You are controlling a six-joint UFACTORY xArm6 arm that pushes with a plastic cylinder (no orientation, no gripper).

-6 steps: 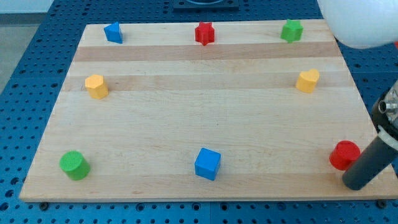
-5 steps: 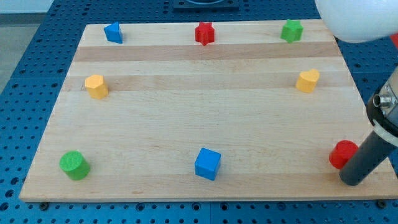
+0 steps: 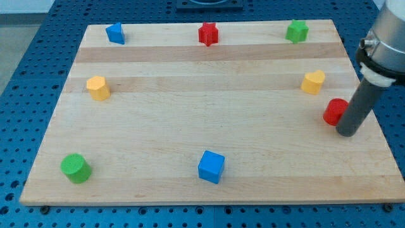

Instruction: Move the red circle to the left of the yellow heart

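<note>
Arm end: a straight, round, dark charcoal rod with a matte finish and no visible markings. My tip (image 3: 347,133) is its blunt lower end. Above the rod sits a wider light grey cylindrical housing, ringed by a black band with a pale collar beneath it.

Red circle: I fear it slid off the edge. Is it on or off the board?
On. The red circle sits wholly on the wooden board, below the yellow heart, with my tip against its right side.
</note>
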